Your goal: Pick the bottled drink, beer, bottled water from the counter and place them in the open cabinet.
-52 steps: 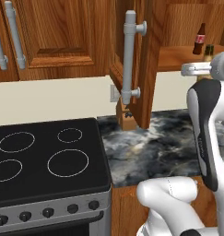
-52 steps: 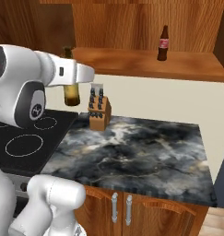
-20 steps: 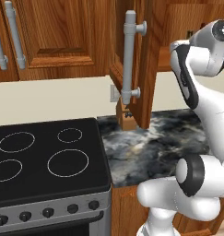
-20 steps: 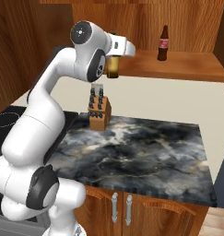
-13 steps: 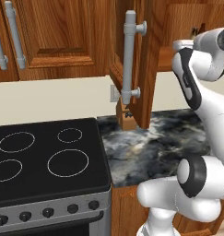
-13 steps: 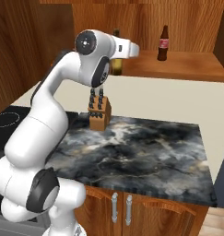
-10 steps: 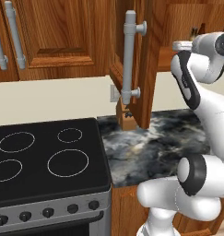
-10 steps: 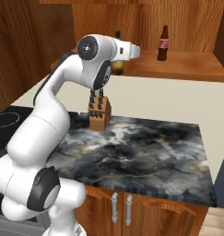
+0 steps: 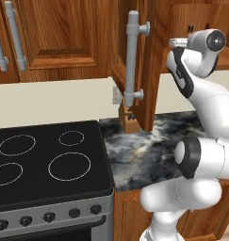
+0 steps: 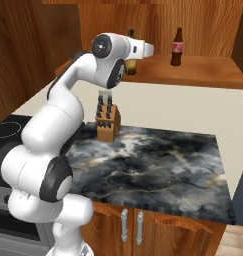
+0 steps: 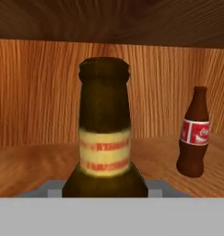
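The jaws pinch the beer (image 11: 105, 143), a slim amber-brown glass bottle with a yellowish label, holding it over the flat shelf of the open reddish-brown wooden cabinet (image 10: 203, 70). The small dark red-brown bottled drink (image 10: 177, 47) with its red and white label already stands on that shelf, well to one side. The beer looks nearly delivered; the bottled water remains, by my judgement. A wooden knife block (image 10: 107, 122) stands on the marbled black and grey bench (image 10: 163, 165), below the arm; nothing blocks the shelf.

No lettering is legible on the beer's label.
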